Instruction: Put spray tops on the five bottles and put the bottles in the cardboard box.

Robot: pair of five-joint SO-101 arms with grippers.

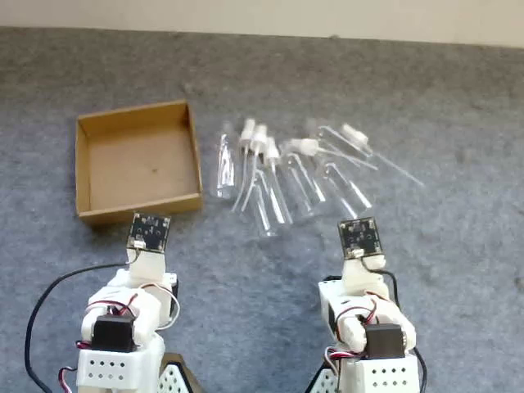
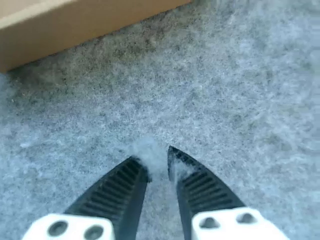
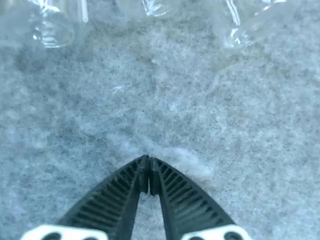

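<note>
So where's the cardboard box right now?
In the high view the cardboard box sits on the left side, open and with nothing in it. The pile of clear bottles is to its right, and the left gripper is just in front of it.

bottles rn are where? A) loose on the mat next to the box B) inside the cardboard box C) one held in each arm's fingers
A: the bottles lie in a loose pile on the grey mat beside the cardboard box, with none inside it.
</note>
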